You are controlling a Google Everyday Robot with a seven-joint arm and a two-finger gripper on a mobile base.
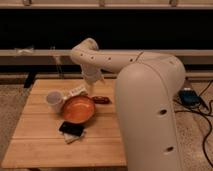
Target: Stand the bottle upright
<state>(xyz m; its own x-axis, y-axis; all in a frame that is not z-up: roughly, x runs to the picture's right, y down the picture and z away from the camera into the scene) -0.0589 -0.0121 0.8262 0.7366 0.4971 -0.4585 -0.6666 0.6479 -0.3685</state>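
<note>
- Camera view: the bottle (76, 91) lies on its side on the counter (45, 145), between the white cup (54, 100) and the claw (93, 89), just behind the orange bowl (78, 109).
- The claw hangs well above the bottle's right end, spread wide and holding nothing.
- A small red-brown object (101, 99) lies just right of the bowl, well under the claw.
- Risk: the slim, round bottle may roll away if one finger touches it first.
- Risk: cup and bowl crowd it, so tipping it up could knock the cup or catch the bowl's rim.
- Risk: gripped too near one end, it may swing and topple on release.
</note>
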